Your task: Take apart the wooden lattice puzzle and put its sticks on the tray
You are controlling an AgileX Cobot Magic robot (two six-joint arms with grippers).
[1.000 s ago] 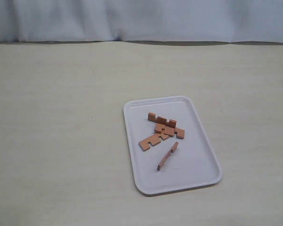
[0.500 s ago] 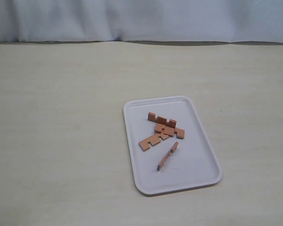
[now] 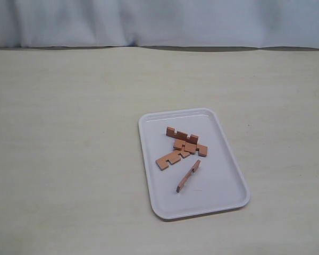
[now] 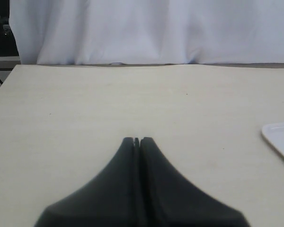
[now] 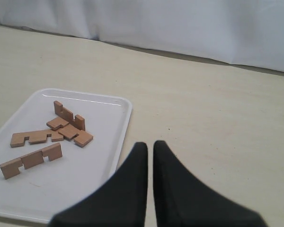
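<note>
A pale beige wooden table [image 3: 69, 133] is stretching back to a white draped curtain [image 3: 159, 21] in the exterior view. A glossy white rectangular plastic tray [image 3: 220, 183] is lying right of centre, its long axis running from far to near and drifting rightward at the near end. Four short reddish-brown notched wooden sticks [image 3: 173, 158] are sitting apart on it, no longer a lattice. The first stick [image 3: 182, 134] is standing on edge toward the far end, notches up, running across the tray. The second stick [image 3: 191, 147] is lying flat just in front of it, slanting down to the right. The third stick [image 3: 170, 159] is lying flat, touching the second, and pointing toward the tray's left rim. The fourth stick [image 3: 188, 176] is standing on edge nearer the camera, apart from the others, running mostly along the tray's length.

In the left wrist view, the left gripper [image 4: 136, 140] is hovering over bare table with its black fingers pressed together, gripping nothing; only a corner of the tray is showing.

In the right wrist view, the right gripper [image 5: 150, 144] is hanging just beside the tray's rim, its fingers [image 5: 141, 161] nearly together with a thin slit between, carrying nothing. All four sticks are showing on the tray beyond it.
</note>
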